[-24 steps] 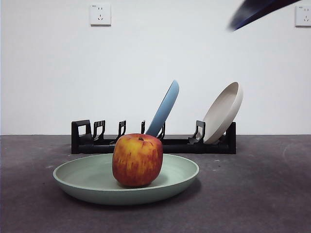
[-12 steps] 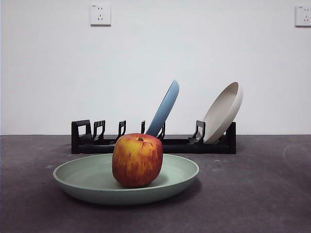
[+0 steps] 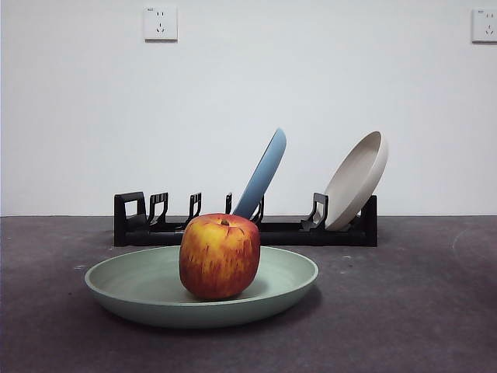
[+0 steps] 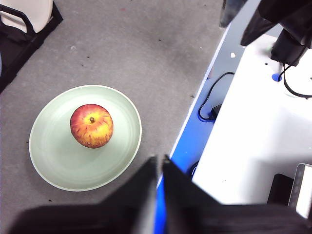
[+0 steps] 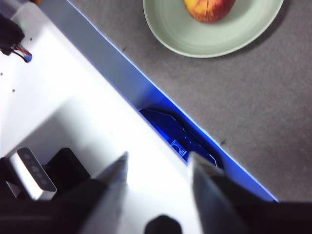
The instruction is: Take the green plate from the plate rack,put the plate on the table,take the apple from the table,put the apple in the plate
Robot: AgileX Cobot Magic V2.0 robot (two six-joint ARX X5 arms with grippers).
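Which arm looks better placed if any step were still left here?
Neither clearly: the apple already sits in the green plate, and both arms are pulled back off the table.

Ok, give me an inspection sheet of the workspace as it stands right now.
Surface: table, dark grey, speckled.
Job's things: green plate flat on the table; apple upright in it; plate rack behind.
Clutter: blue plate and beige plate leaning in the rack.
Grippers: left gripper shut, right gripper open, both back over the table's edge.
Cables: black cable on the white base.
Surroundings: white wall, wall sockets.
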